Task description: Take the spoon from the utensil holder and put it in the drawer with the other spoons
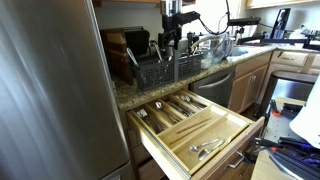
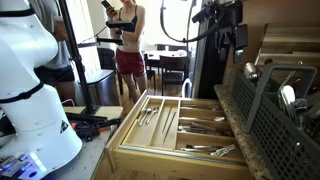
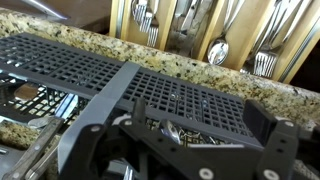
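Kitchen scene. In an exterior view, the end effector [image 1: 172, 42] hangs just above the black utensil holder [image 1: 160, 68], which stands on a speckled stone worktop [image 1: 128, 92] at upper centre. In the wrist view its fingers [image 3: 268, 125] are spread wide over the holder, and the silvery spoon [image 3: 174, 131] lies inside the basket between them. Below the worktop, the pale wooden drawer [image 1: 160, 142] stands open at lower centre. The other spoons [image 3: 218, 48] rest in several of its compartments.

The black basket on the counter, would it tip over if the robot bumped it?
Probably not easily: the utensil holder looks wide and low, sitting flat on the counter. Its openwork sides suggest it is light, so it might slide instead.
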You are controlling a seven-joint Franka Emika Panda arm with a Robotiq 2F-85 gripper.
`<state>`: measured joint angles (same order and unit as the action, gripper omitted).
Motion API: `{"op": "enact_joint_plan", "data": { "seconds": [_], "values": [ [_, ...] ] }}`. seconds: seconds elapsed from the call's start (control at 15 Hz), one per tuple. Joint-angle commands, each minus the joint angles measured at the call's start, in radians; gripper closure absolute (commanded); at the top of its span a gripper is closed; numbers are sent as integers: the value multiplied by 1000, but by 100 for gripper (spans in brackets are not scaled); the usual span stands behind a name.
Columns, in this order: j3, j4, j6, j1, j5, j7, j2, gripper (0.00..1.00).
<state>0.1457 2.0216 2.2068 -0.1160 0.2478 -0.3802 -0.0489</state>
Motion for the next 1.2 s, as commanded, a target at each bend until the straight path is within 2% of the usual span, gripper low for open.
{"op": "enact_joint_plan", "data": {
  "seconds": [0.0,0.4,1.13],
  "values": [
    [-14,-42,14,-14,33,-34,-36,0],
    [-23,-94,12,-22,43,-33,-80,0],
    [-60,-110,49,-19,46,-32,-124,0]
  ]
}}
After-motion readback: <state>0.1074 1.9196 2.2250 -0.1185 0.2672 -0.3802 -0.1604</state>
